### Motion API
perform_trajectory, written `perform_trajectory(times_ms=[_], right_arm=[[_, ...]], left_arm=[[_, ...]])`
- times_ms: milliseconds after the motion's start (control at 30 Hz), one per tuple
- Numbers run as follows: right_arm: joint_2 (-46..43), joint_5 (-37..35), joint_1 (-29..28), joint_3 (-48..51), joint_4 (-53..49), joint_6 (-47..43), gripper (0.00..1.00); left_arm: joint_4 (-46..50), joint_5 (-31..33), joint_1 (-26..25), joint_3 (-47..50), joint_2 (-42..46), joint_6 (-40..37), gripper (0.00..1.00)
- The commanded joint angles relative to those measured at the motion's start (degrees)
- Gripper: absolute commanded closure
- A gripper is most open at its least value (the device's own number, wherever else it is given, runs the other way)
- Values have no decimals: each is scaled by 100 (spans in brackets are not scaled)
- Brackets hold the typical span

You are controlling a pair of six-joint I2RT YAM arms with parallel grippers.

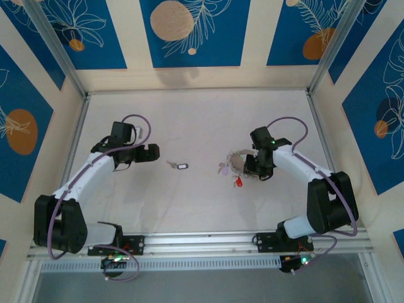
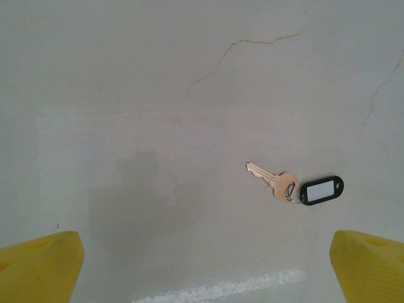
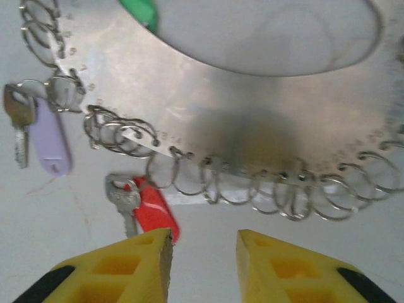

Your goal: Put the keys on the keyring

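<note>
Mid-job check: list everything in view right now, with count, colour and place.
black-tagged key: 1, pale metal with a black tag, alone mid-table
lilac-tagged key: 1, silvery, at the keyring's edge
red-tagged key: 1, silvery, just below that edge
green tag: 1, by the keyring; its key is hidden
keyring: 1, grey flat metal loop, on the table's right half
small split rings: many, silvery, along the keyring's edge
table: 1, off-white
wall panels: several, blue with orange circles, around the table
left claw: 1, yellow, wide open, facing the black-tagged key
right claw: 1, yellow, narrowly open, empty, over the keyring's edge
</note>
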State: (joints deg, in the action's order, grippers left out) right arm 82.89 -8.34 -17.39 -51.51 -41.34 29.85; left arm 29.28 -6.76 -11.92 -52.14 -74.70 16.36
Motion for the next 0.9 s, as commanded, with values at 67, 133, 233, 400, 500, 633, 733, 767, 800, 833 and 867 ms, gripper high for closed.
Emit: perform_trajectory(times_ms=[67,133,233,400,500,633,733,767,800,833,867], right_arm=[[350,142,-29,-41,177,-60,65],[482,-39,-28,-107,84,-24,66],[667,-397,-70,-180,-81,-14,67],[836,-1255,-183,-382,-570,195,72],[790,-1529,-186,-431,-708,314,75],[669,-1686,-152,-410,-731,375,76],[658,-1698,-88,-422,-759,340,75],[640,-1691,-81,-433,-778,304,76],[609,-1636,-89,-430,-771,259,75],[556,-1524,-102,-428,-734,204,75],[476,-1301,-99,-408,-663,149,75]], left_arm=[[122,79,-73,-174,69,-77,0],[131,88,-79,-174,76,-81,0],[126,93,-78,-174,83,-81,0],[131,88,-88,-174,82,-89,0],[131,96,-93,-174,95,-90,0],[131,105,-100,-174,87,-94,0],[140,105,-106,-174,82,-103,0],[139,105,-100,-174,80,-105,0],[140,113,-101,-174,79,-104,0],[140,114,-103,-174,78,-99,0],[140,114,-106,-174,78,-98,0]])
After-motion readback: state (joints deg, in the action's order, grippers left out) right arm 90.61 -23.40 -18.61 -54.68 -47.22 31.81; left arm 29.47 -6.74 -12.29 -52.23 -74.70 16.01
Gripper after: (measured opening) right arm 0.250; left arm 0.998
